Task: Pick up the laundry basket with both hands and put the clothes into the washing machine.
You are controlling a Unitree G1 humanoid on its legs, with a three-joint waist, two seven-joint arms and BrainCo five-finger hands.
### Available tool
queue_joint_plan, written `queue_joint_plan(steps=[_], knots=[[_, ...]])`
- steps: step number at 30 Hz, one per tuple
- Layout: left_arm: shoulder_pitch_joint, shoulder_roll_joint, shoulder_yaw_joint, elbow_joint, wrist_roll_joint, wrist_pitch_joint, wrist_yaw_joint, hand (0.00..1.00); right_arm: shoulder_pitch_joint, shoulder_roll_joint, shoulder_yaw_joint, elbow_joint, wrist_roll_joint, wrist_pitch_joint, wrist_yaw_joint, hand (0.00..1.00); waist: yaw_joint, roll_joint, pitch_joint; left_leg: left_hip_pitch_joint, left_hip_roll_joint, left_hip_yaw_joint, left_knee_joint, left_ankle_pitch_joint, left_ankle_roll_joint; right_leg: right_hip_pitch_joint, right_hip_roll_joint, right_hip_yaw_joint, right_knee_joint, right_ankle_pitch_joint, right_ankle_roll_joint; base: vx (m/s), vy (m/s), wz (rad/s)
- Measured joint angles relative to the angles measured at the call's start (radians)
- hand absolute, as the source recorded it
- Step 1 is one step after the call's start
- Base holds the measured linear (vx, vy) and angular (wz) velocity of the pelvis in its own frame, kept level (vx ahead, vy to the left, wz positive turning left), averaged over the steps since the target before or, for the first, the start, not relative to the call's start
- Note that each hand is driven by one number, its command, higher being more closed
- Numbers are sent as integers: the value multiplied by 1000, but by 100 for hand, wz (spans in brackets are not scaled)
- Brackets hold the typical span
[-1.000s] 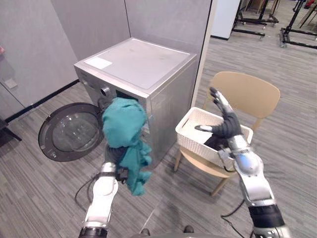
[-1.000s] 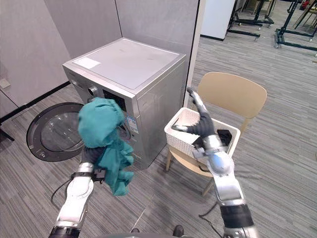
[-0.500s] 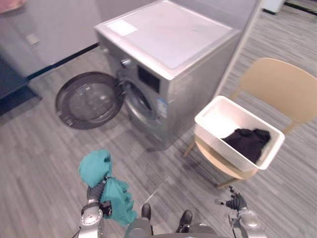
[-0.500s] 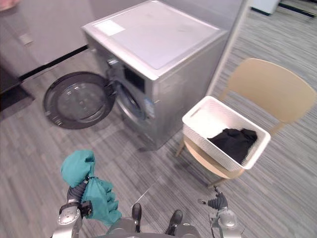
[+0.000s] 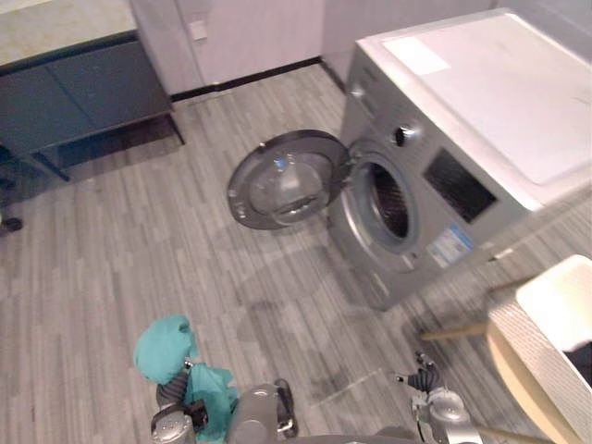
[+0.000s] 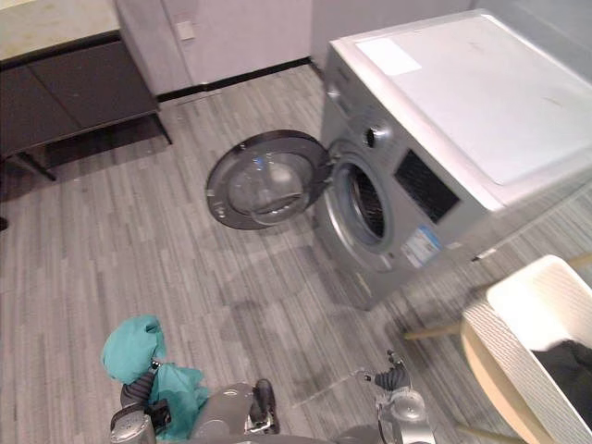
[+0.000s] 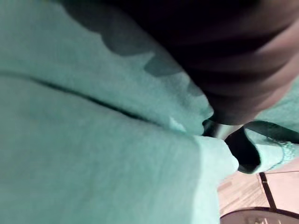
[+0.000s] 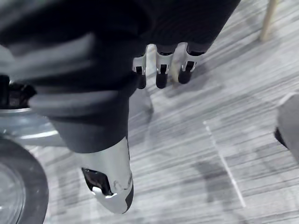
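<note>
A teal garment is bunched over my left hand low at the left, well short of the washing machine. In the left wrist view the teal cloth wraps the hand, which is shut on it. The machine's round door hangs open to its left, showing the drum opening. My right hand hangs low at the right, open and holding nothing, its fingers over bare floor. The white laundry basket sits on a tan chair at the right edge with a dark garment in it.
A dark cabinet with a light top stands against the far wall at the upper left. Grey plank floor spreads between it and the machine. The tan chair seat sticks out under the basket.
The whole picture has swung left, so the camera moved: the open door now sits mid-picture and the basket at the right edge. Both hands stay low, the left still holding the teal garment.
</note>
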Motion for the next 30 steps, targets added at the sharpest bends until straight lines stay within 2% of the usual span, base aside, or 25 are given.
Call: queue_joint_plan(steps=[1, 2, 4, 5, 6, 8, 9, 10, 11, 12, 13, 14, 16, 17, 19, 20, 21, 23, 26, 29, 30], knots=[[-5, 7, -13, -15, 0, -2, 0, 100, -2, 0, 22, -25, 7, -2, -1, 0, -16, -8, 16, 42, -19, -8, -38, -3, 0, -52, 51, -18, -14, -21, 3, 300, 84, 51], [-15, 8, -35, -18, 0, -3, 2, 100, -10, 6, 23, -39, 11, -6, -2, 0, -27, -16, 29, 92, -41, -10, -93, -17, -12, -98, 79, -77, -90, -23, 3, 306, 70, 46], [-27, 7, -50, -17, -1, -2, 1, 100, -17, 11, 23, -52, 17, -7, -3, 0, -28, -30, 44, 131, -58, -10, -116, -28, -23, -134, 103, -151, -223, -15, -8, 255, 32, 17], [-28, -5, -54, -17, -1, -2, -2, 100, -17, 10, 23, -47, 17, -7, -3, 0, -28, -33, 45, 159, -61, -7, -129, -37, -38, -130, 138, -218, -391, 41, -29, 366, 6, 16], [-28, -25, -62, -7, -1, 0, -2, 100, -14, -2, 19, -37, 17, -7, -5, 0, -39, -11, 46, 192, -62, -29, -140, -40, -53, -93, 182, -249, -458, 104, -164, 507, 28, 3], [-15, -34, -77, -17, 7, -1, -12, 100, -11, -5, 19, -42, 16, -7, -8, 0, -46, 2, 39, 183, -18, -22, -78, -18, -93, -55, 210, -253, -500, 86, -166, 561, -5, -22], [-17, -38, -79, -18, 14, 0, -21, 100, 6, -5, 17, -57, 17, -7, -8, 0, -52, 8, 43, 163, 7, -12, 16, -12, -103, -25, 221, -253, -515, 76, -169, 546, -70, -33], [-22, -48, -78, -24, 24, 0, -32, 100, 32, -5, 18, -74, 17, -6, -10, 0, -55, 20, 50, 124, 62, 5, 212, 26, -152, 44, 255, -249, -548, 69, -171, 441, -57, -46], [-10, -57, -78, -42, 30, 0, -41, 100, 59, -2, 19, -97, 17, -4, -11, 0, -47, 26, 51, 82, 113, 9, 383, 118, -156, 107, 288, -222, -585, 65, -173, 421, -16, -81], [2, -65, -80, -63, 36, -1, -50, 100, 82, 8, 20, -133, 17, -5, -13, 0, -36, 24, 50, 33, 165, 12, 524, 185, -138, 158, 311, -181, -622, 63, -174, 401, 31, -126], [11, -64, -94, -78, 42, -2, -53, 100, 91, 21, 16, -165, 17, -6, -17, 0, -22, 21, 49, -19, 202, 15, 612, 136, -114, 199, 329, -129, -649, 62, -174, 380, 57, -125], [4, -63, -104, -78, 42, -2, -53, 100, 90, 23, 12, -175, 17, -6, -20, 0, -21, 15, 47, -52, 211, 10, 619, 110, -108, 208, 330, -101, -659, 62, -173, 339, 86, -131], [-29, -60, -151, -85, 55, -4, -73, 100, 89, 28, -2, -180, 18, -11, -22, 0, -18, 1, 41, -135, 205, -51, 462, 49, -98, 230, 326, -9, -697, 69, -155, 280, 137, -115], [-35, -60, -161, -85, 64, -5, -75, 100, 92, 31, -4, -179, 18, -10, -23, 0, -19, 0, 41, -146, 197, -71, 400, 46, -96, 236, 326, 15, -701, 67, -147, 266, 217, -112], [-50, -63, -193, -85, 71, -10, -86, 100, 95, 34, -5, -178, 18, -8, -24, 0, -17, -1, 42, -166, 145, -214, 226, 50, -103, 249, 321, 96, -704, 59, -117, 229, 267, -116], [-50, -64, -219, -83, 73, -12, -91, 100, 92, 30, -11, -161, 17, -9, -24, 0, -17, 3, 37, -128, 100, -345, 41, 84, -156, 239, 323, 158, -693, 53, -91, 225, 364, -160], [-49, -76, -242, -65, 79, -14, -91, 100, 84, 10, -14, -140, 17, -10, -24, 0, -19, 45, 25, -88, 105, -454, -109, 217, -204, 238, 359, 209, -685, 37, -49, 226, 388, -148], [-81, -56, -273, -23, 84, -11, -95, 100, 86, 47, -23, -105, 16, -6, -29, 0, -24, -2, 17, -51, 81, -379, -89, 174, -175, 239, 319, 256, -682, 30, -15, 217, 366, -114], [-86, -48, -287, -32, 94, -23, -104, 100, 100, 57, -21, -105, 14, -10, -33, 0, -23, -22, 1, -6, 72, -250, -79, 123, -145, 242, 287, 358, -718, 40, 24, 130, 256, -118], [-91, -28, -305, -31, 100, -25, -115, 100, 52, 48, -10, -43, 14, -18, -36, 0, -38, -16, -6, 13, 86, -137, -88, 101, -136, 213, 289, 432, -780, 98, 49, 42, 172, -122], [-92, -24, -304, -31, 99, -25, -114, 100, 17, 35, 14, 2, 13, -17, -36, 0, -47, -6, -12, 17, 108, -85, -107, 102, -133, 182, 289, 382, -797, 139, 53, 19, 108, -138]])
